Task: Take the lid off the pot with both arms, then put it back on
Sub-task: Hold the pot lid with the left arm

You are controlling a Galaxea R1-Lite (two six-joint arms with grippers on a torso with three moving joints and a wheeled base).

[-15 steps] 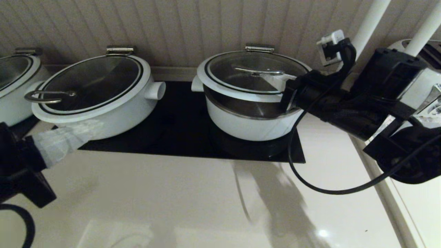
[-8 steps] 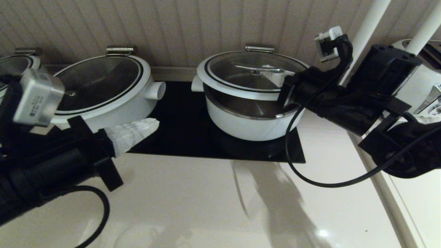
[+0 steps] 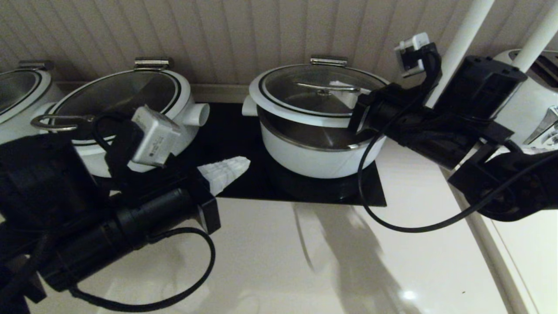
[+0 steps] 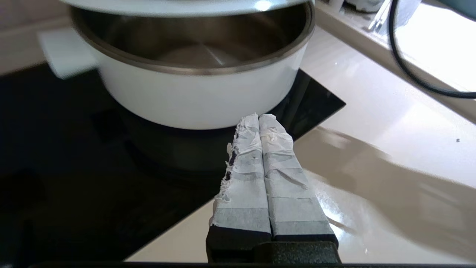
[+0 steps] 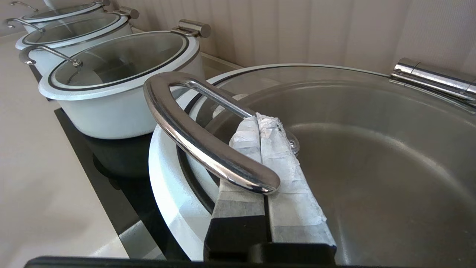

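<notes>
The lid (image 3: 320, 93) is tipped up at its front edge over the white pot (image 3: 318, 152), upper middle of the head frame. Right gripper (image 5: 266, 121) is poked under the steel bar handle (image 5: 200, 137), jaws pressed together, pinching nothing. Left gripper (image 3: 242, 165), also closed and empty, sits over the black cooktop (image 3: 237, 135), left of the pot.

We are seeing the glass lid (image 3: 320, 93), white-rimmed with a black ring and a steel bar handle, tilting up at its front on the rear hinge, exposing the steel inside of the round white pot (image 3: 320, 152) sitting beneath it.
</notes>
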